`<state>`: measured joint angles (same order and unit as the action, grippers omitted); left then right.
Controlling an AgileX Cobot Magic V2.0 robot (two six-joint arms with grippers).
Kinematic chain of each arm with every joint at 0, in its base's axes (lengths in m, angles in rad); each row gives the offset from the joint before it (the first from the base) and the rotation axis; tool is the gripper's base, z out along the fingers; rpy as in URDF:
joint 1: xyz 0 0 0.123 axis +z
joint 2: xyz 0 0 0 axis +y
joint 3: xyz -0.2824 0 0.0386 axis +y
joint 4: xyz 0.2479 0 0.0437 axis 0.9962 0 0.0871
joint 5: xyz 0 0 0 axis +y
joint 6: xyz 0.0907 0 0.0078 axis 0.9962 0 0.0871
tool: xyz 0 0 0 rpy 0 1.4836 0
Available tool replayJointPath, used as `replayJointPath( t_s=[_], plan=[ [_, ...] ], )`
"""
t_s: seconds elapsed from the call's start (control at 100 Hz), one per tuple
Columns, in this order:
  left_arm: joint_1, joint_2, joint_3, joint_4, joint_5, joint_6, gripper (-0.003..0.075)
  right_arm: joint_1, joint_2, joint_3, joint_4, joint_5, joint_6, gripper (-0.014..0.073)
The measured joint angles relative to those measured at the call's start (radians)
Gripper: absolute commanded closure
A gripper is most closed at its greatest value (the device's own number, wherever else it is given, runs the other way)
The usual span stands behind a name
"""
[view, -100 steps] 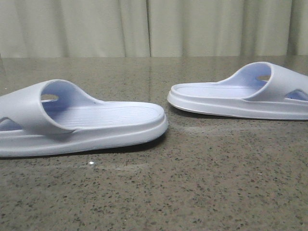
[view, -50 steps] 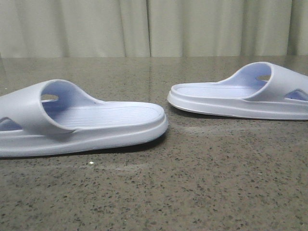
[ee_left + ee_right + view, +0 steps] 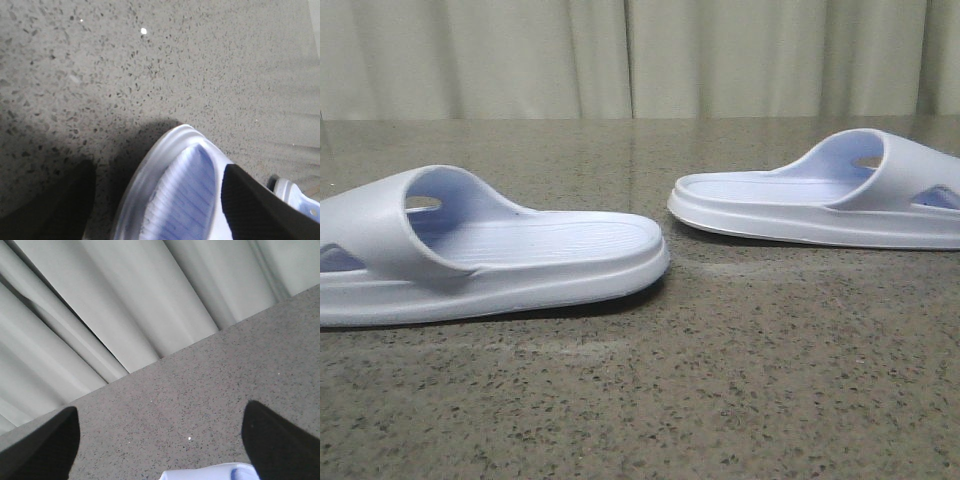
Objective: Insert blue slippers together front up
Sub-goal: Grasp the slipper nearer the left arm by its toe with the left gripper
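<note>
Slippers lie sole down on the speckled stone table (image 3: 740, 380), well apart from each other. Left slipper (image 3: 490, 255) sits at the near left, its open heel end pointing right and its strap toward the left edge of the front view. Right slipper (image 3: 820, 200) sits farther back on the right, its heel end pointing left and its strap at the right edge. Pale curtain (image 3: 630, 55) hangs behind the table.

Left gripper (image 3: 150, 210) has its two dark fingers spread wide, one on either side of the left slipper's rounded end; contact cannot be confirmed from this blurred view. Right gripper (image 3: 160, 440) is likewise spread, its fingers apart above the table, with only a sliver of the right slipper showing between them.
</note>
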<state>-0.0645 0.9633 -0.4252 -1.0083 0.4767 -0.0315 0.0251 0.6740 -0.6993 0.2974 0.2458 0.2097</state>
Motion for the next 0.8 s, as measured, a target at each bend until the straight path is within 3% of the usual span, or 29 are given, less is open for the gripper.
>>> replayJointPath(
  t_s=[0.35, 0.8],
  plan=[
    [-0.032, 0.056, -0.010, -0.064, -0.013, 0.055, 0.0266, 0.000, 0.000, 0.000, 0.002, -0.001, 0.000, 0.0014],
    [-0.032, 0.066, -0.007, -0.048, 0.007, 0.084, 0.0538, 0.000, 0.000, 0.000, 0.002, -0.002, 0.000, 0.0014]
  ],
)
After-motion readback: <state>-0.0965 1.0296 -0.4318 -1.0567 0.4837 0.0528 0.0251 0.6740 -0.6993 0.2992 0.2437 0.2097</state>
